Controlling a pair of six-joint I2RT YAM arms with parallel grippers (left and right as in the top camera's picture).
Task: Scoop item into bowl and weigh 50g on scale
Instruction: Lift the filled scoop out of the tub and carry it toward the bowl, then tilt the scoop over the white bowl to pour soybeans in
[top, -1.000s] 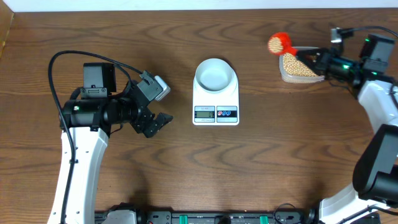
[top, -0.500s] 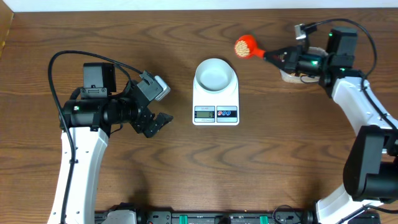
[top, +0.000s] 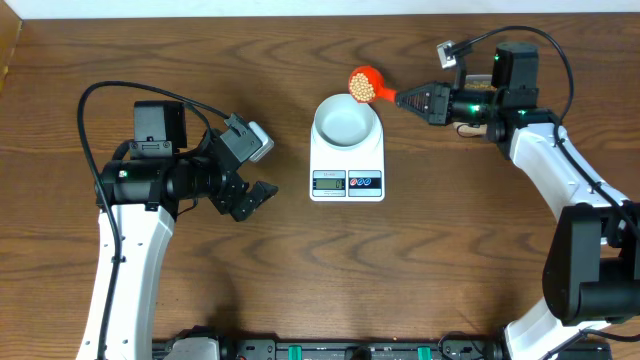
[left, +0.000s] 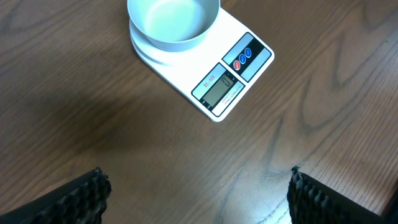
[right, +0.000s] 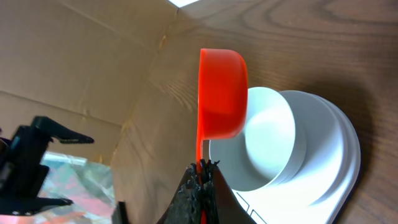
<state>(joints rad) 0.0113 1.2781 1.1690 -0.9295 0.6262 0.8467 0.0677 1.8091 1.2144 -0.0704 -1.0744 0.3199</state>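
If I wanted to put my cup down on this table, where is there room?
The widest bare wood lies in front of the scale, between the two arms. Another patch sits right of the scale, up to the right arm. A narrower strip separates left arm and scale. It is crowded just behind the bowl, where the scoop hovers.

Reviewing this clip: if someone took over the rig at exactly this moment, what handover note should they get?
Left claw: open, empty, parked left of the scale.
Right claw: shut on the handle of the orange scoop, which is level, loaded with beans, and at the rim of the bowl on the side away from the display.
The bowl sits on the scale and looks empty.
Done: one scoopful fetched.
Left: tip it in, repeat until 50 g; the reading is too small to tell.
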